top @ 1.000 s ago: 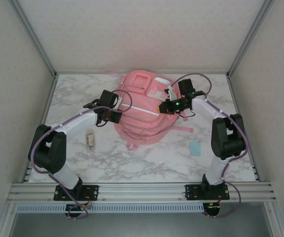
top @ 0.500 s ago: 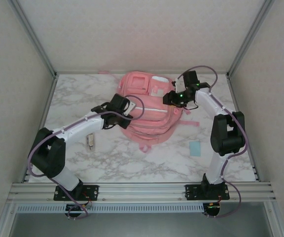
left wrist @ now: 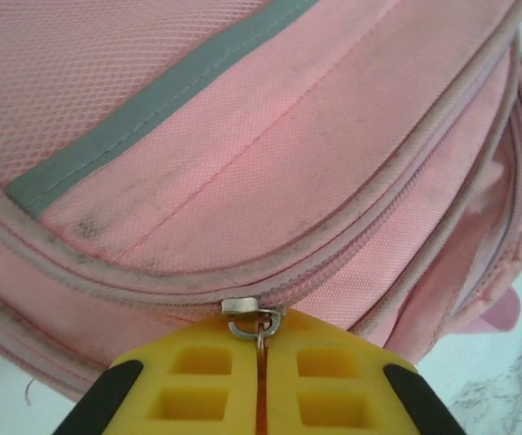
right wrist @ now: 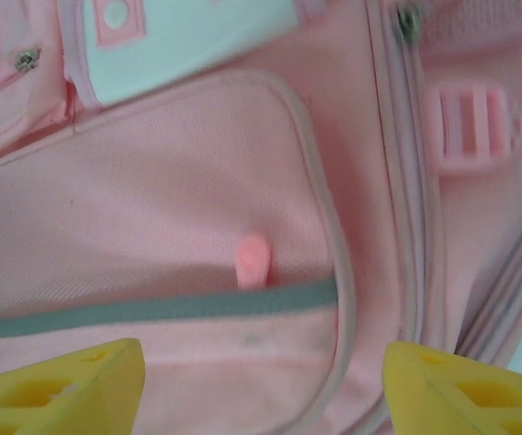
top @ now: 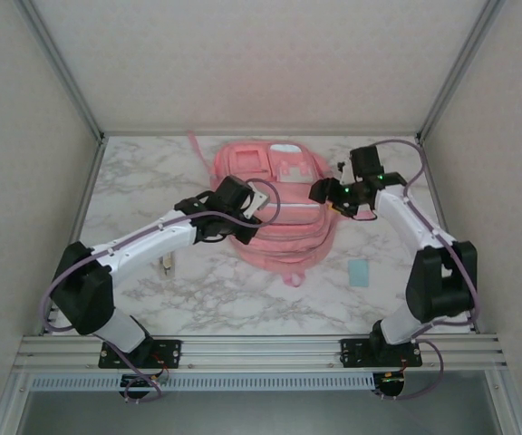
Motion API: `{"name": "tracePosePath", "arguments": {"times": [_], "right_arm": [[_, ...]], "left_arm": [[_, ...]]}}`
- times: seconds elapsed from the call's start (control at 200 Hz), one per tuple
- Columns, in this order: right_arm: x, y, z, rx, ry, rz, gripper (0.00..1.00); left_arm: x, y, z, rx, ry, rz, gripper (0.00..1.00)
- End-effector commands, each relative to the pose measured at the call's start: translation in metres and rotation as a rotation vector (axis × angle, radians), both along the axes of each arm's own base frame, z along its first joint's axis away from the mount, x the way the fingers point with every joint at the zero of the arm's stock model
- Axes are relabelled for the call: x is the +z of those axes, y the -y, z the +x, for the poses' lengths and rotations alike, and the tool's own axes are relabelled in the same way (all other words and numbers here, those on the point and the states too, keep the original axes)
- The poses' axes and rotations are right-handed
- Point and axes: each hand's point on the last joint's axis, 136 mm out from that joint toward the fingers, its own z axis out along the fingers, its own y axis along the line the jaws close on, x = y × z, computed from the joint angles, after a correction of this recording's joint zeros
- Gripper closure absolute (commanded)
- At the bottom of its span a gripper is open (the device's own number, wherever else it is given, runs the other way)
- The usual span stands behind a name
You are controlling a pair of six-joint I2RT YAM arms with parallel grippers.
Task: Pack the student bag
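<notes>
L end effector (left wrist: 261, 385) clamped together on zip pull (left wrist: 254, 317) of student bag (left wrist: 288, 136), bag just ahead; R end effector (right wrist: 261, 372) fingers apart, bag pocket (right wrist: 179, 227) betw them

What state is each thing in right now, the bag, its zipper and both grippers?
student bag: lying flat on the table, front pockets up.
zipper pull: pinched between the left gripper's fingers.
left gripper: shut on the zipper pull.
right gripper: open, over the bag, holding nothing.
blue card: flat on the table, apart from the bag.
</notes>
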Motion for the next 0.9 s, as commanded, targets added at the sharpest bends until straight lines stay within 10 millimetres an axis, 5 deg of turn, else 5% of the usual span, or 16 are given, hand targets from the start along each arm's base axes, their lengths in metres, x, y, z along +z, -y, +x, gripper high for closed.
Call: {"name": "tracePosePath", "arguments": {"times": [0.0, 0.175, 0.325, 0.38, 0.485, 0.736, 0.896], "right_arm": [[0.001, -0.005, -0.015, -0.069, -0.044, 0.088, 0.29], [-0.022, -0.007, -0.027, -0.123, -0.094, 0.141, 0.28], [-0.036, -0.02, -0.016, -0.165, -0.109, 0.255, 0.34], [-0.039, -0.023, -0.011, -0.18, -0.104, 0.271, 0.48], [-0.046, -0.014, -0.007, -0.23, -0.082, 0.233, 1.0], [-0.047, 0.001, -0.006, -0.211, -0.043, 0.125, 1.0], [-0.038, 0.003, -0.003, -0.144, -0.008, 0.072, 1.0]], "left_arm": [[0.001, 0.034, -0.018, -0.084, -0.049, -0.056, 0.92], [-0.01, 0.054, -0.035, -0.117, -0.098, -0.072, 0.92], [-0.017, 0.058, -0.048, -0.142, -0.127, -0.049, 0.92], [-0.021, 0.055, -0.049, -0.138, -0.136, -0.032, 0.92], [-0.033, 0.037, -0.047, -0.103, -0.127, 0.054, 0.92], [-0.064, -0.036, -0.024, 0.024, -0.125, 0.267, 0.87], [-0.066, -0.066, -0.003, 0.089, -0.103, 0.318, 0.86]]}}
